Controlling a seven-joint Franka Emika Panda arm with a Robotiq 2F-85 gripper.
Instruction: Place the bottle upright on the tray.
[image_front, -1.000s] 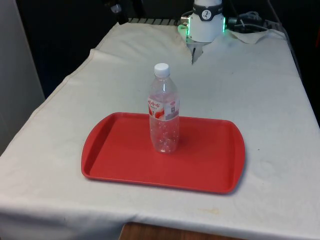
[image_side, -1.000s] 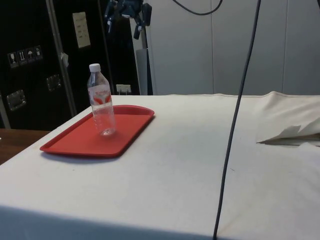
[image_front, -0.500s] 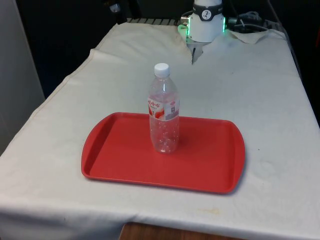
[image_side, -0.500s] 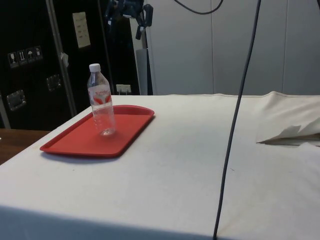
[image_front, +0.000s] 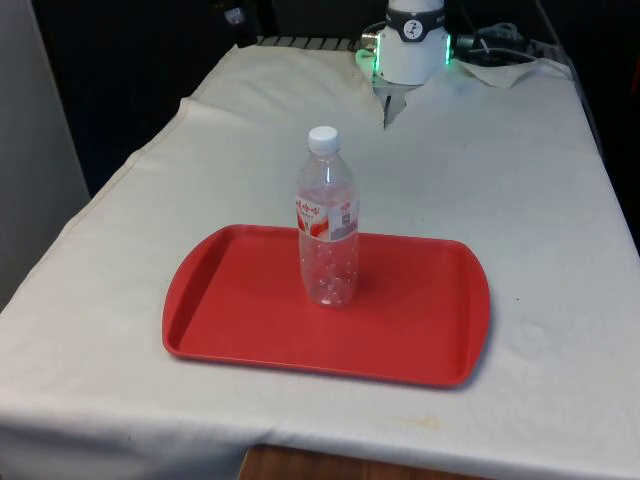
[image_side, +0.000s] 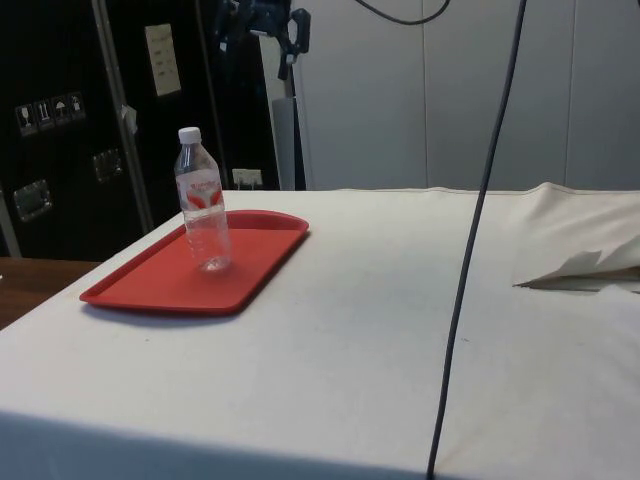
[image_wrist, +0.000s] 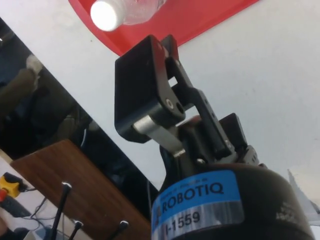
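You find the bottle (image_front: 327, 222) standing upright mid-tray (image_front: 420, 345) on the worktop (image_front: 520, 200), placement apparently complete, gripper (image_wrist: 150, 85) well above with fingers open, holding nothing; next, only confirm stability.

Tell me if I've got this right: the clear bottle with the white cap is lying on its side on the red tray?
Not quite. The bottle is on the red tray, but it stands upright, white cap on top, not lying on its side. The front view shows this, and the side view agrees.
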